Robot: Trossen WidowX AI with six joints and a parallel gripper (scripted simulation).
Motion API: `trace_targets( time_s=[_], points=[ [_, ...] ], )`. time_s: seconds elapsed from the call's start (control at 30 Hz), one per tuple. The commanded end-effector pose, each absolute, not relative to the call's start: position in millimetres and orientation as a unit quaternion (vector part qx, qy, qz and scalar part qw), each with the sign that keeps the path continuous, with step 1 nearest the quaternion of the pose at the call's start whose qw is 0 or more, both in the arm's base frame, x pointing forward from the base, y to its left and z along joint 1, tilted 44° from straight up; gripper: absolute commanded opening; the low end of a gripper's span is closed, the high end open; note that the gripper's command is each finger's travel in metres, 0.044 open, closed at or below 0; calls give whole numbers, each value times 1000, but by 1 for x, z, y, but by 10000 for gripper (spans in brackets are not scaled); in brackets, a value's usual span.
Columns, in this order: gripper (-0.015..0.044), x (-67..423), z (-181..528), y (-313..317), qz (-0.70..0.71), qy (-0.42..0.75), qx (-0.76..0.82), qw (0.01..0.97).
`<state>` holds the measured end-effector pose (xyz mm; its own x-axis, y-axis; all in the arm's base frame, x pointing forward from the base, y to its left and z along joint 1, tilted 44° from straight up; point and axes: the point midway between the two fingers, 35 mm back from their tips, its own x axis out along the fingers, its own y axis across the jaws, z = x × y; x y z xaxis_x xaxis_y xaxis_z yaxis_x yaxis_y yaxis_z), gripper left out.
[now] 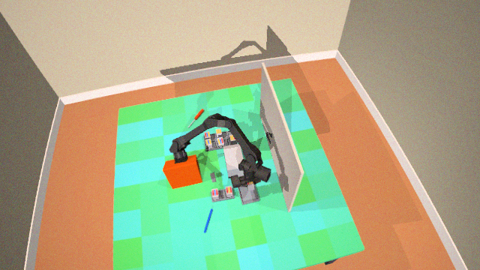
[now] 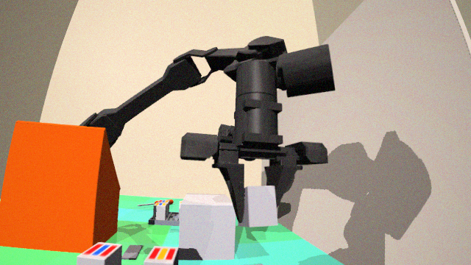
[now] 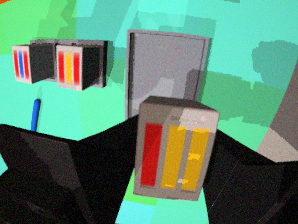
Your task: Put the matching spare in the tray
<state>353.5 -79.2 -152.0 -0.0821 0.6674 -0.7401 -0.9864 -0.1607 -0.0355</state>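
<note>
My gripper (image 1: 246, 183) (image 2: 259, 211) (image 3: 170, 121) is shut on a small grey spare (image 2: 262, 206) (image 3: 174, 156) whose face has one red stripe and two yellow stripes. It holds the spare low, at the near end of the flat grey tray (image 1: 252, 196) (image 3: 166, 70). The white mounted unit (image 1: 233, 159) (image 2: 207, 224) stands just behind the tray. Two more spares (image 1: 214, 193) (image 1: 229, 193) (image 3: 27, 63) (image 3: 73, 66) sit on a holder left of the tray. Several others stand in a rack (image 1: 216, 141) at the back.
The arm's base stands on an orange box (image 1: 182, 172) (image 2: 55, 184). A tall grey panel (image 1: 279, 139) stands upright close on the right. A blue pen (image 1: 208, 220) (image 3: 35, 115) lies in front and a red screwdriver (image 1: 196, 117) at the back.
</note>
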Motion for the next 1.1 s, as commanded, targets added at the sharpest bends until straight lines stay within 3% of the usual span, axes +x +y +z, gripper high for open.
trace_targets(
  time_s=[0.0, 1.07],
  points=[
    [0, 351, -157, -74, 692, 251, -315, 599],
    [0, 345, -186, -44, 693, 249, -314, 599]
  ],
)
